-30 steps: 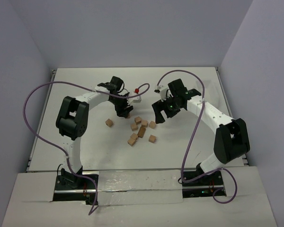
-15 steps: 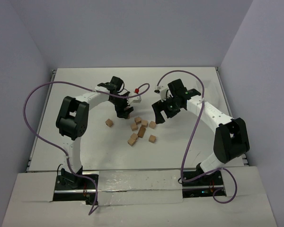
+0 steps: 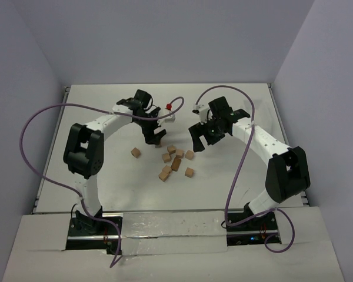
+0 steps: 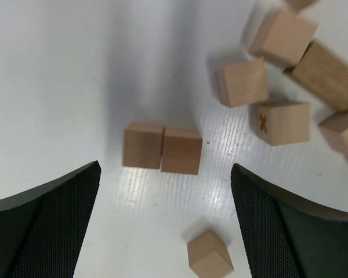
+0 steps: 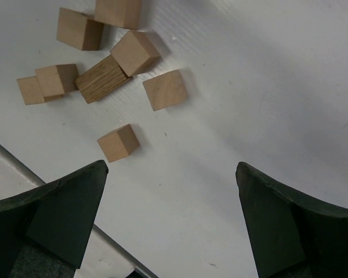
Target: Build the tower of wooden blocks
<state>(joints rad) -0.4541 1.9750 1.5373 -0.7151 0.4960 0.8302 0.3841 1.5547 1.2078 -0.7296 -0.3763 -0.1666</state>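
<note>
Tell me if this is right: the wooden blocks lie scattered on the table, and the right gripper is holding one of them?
Not quite. The right gripper holds nothing: the right wrist view shows it wide open and empty. The wooden blocks do lie scattered on the table.

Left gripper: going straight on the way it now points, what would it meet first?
Most likely the two touching wood blocks on the table, centred ahead of the open left gripper in its wrist view. Depth is unclear, so it may straddle them and reach the table.
</note>
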